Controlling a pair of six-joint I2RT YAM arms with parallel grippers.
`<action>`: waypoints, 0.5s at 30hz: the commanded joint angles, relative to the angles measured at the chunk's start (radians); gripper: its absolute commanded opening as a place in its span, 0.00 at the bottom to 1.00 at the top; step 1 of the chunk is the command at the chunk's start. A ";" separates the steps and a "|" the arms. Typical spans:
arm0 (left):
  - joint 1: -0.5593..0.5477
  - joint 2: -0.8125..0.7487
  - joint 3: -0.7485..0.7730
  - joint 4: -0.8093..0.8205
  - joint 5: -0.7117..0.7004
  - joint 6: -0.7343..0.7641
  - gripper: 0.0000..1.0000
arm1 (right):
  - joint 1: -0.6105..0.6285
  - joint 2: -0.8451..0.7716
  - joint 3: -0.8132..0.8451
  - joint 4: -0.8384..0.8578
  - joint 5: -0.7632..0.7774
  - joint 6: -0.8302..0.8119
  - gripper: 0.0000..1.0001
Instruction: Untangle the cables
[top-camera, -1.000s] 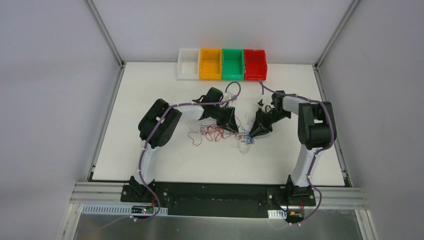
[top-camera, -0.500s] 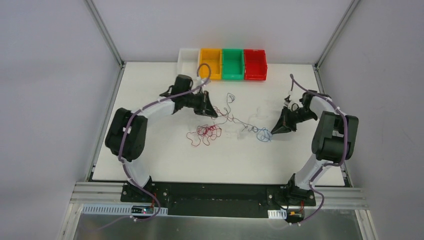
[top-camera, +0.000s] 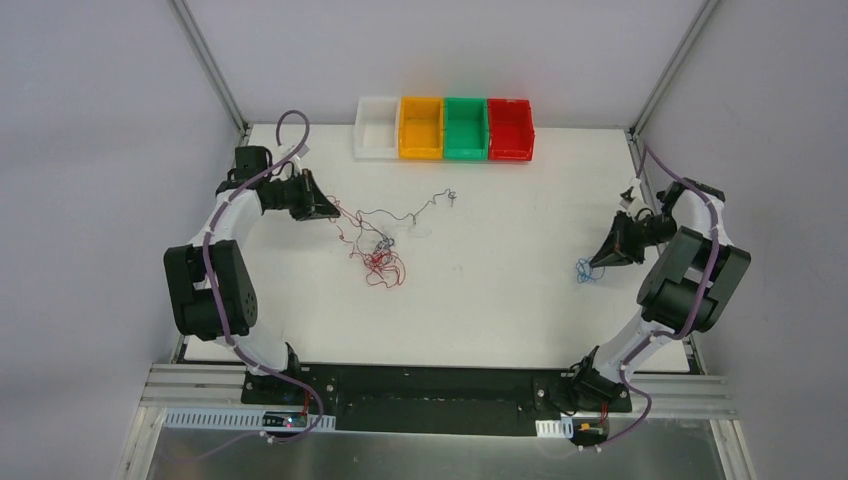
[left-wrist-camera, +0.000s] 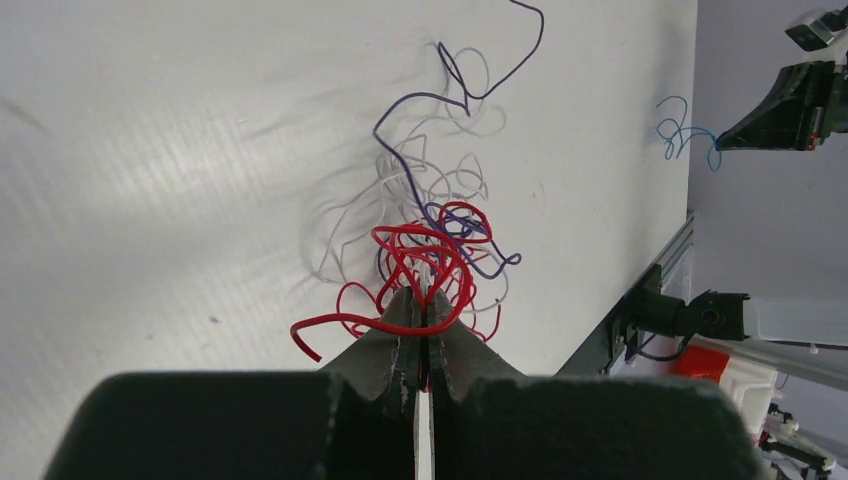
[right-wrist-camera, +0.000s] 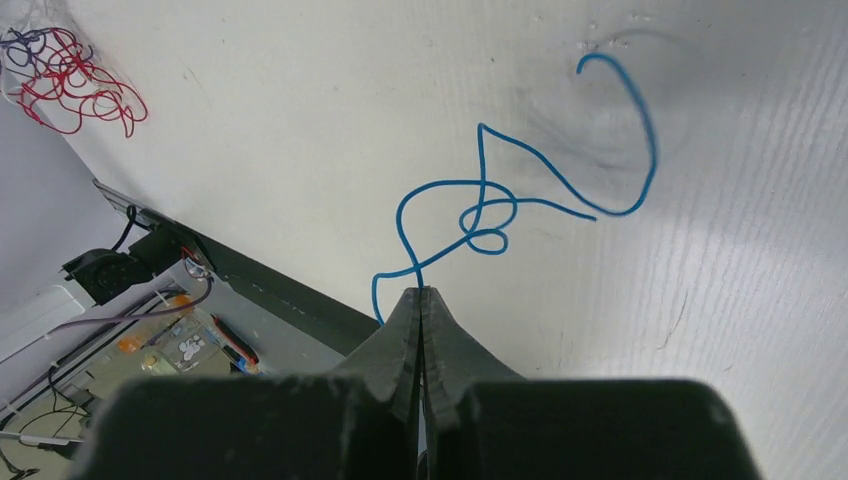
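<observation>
Left gripper (top-camera: 330, 211) (left-wrist-camera: 425, 300) is at the far-left of the worktop (top-camera: 480, 310), jaws pinched shut on a red strand of the cable tangle (top-camera: 380, 262) (left-wrist-camera: 425, 240) (red, dark purple and white loops, knotted together left of centre). Thin strands run from the jaws to that clump. Right gripper (top-camera: 597, 262) (right-wrist-camera: 420, 295) is near the right edge, jaws clamped on the blue cable (top-camera: 585, 271) (right-wrist-camera: 483, 200), which lies alone, well apart from the tangle. Row of bins (top-camera: 445, 128) along the far edge.
</observation>
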 joint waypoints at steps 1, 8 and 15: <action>0.030 -0.054 0.031 -0.146 0.085 0.147 0.00 | 0.002 -0.021 0.050 -0.097 -0.039 -0.060 0.00; -0.174 -0.108 0.059 -0.147 0.201 0.076 0.00 | 0.200 -0.045 0.103 -0.193 -0.312 -0.013 0.00; -0.184 -0.119 -0.004 -0.146 0.041 0.087 0.57 | 0.283 -0.044 0.058 0.055 -0.077 0.157 0.58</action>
